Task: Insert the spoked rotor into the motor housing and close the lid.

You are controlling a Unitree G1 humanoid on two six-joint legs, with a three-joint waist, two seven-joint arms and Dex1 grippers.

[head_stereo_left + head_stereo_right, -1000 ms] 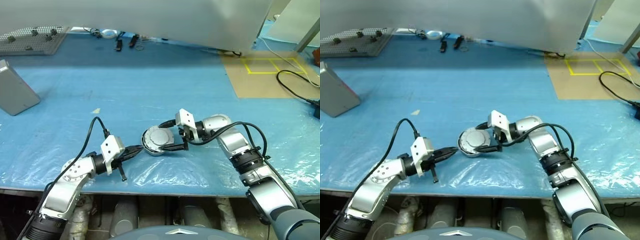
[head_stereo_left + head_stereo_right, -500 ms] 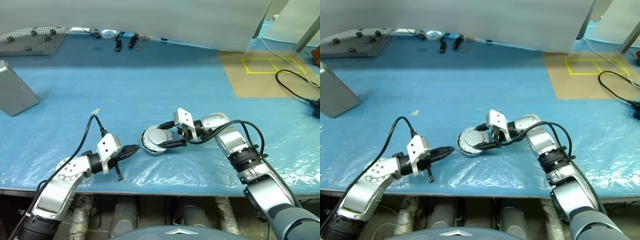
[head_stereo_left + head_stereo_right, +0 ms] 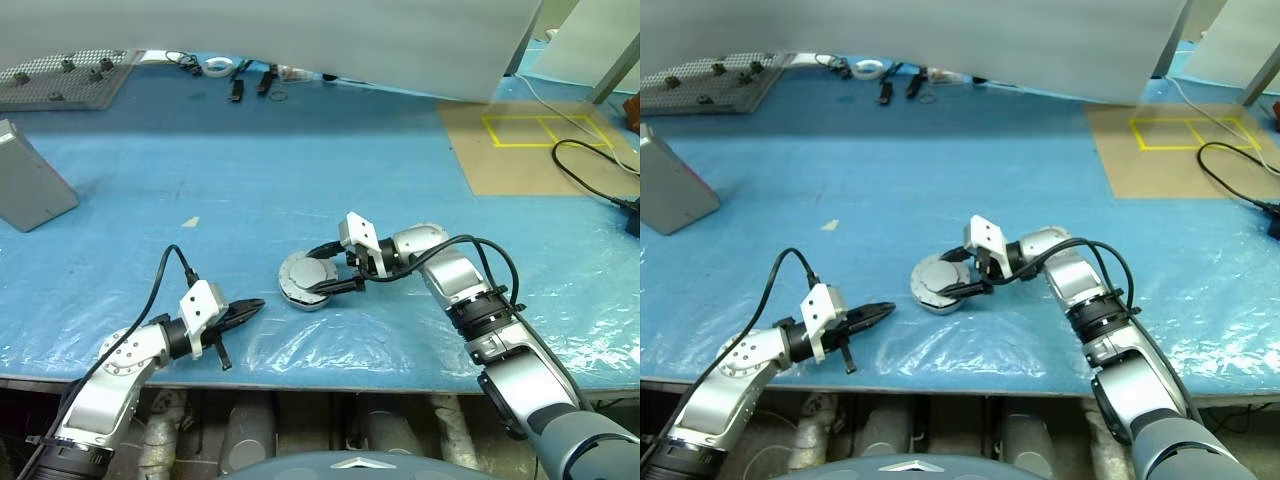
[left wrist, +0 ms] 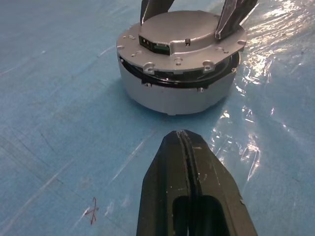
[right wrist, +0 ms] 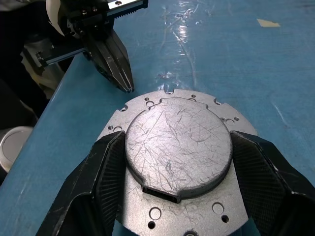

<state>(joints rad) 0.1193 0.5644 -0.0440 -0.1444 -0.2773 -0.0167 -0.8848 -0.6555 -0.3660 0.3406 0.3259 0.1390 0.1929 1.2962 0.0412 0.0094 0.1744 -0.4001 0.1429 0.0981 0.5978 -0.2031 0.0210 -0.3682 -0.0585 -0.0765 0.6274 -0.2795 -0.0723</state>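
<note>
Blue plastic-covered table: motor housing near front edge, lid on top. Right gripper straddles lid, fingers wide. Left gripper closed, apart. Watch: sheet slippery, your squeeze may skid the assembly.

Lid on motor housing, between both tools.
</note>
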